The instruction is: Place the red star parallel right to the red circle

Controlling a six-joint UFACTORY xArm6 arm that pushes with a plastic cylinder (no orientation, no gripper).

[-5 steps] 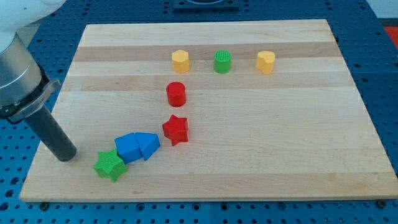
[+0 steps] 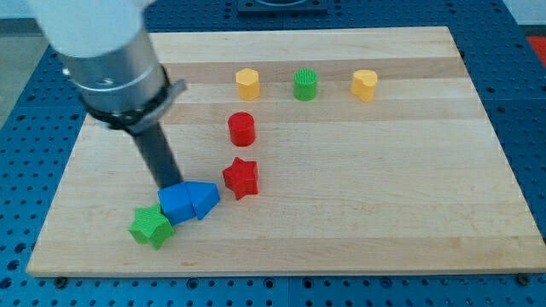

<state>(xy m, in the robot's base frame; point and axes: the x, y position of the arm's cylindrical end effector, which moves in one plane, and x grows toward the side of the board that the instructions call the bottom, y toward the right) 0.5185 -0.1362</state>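
Observation:
The red star (image 2: pixel 241 177) lies on the wooden board (image 2: pixel 384 170), just below the red circle (image 2: pixel 241 129) and apart from it. My tip (image 2: pixel 170 186) is down at the top edge of the blue cube (image 2: pixel 177 204), to the left of the red star and below-left of the red circle. The rod rises from it toward the view's upper left.
A blue triangular block (image 2: pixel 204 198) touches the blue cube's right side. A green star (image 2: pixel 151 227) sits at the cube's lower left. Along the top stand a yellow hexagon (image 2: pixel 247 83), a green circle (image 2: pixel 305 84) and a yellow heart (image 2: pixel 364 84).
My tip has moved right from near the board's left edge to the top of the blue cube. No block has visibly shifted.

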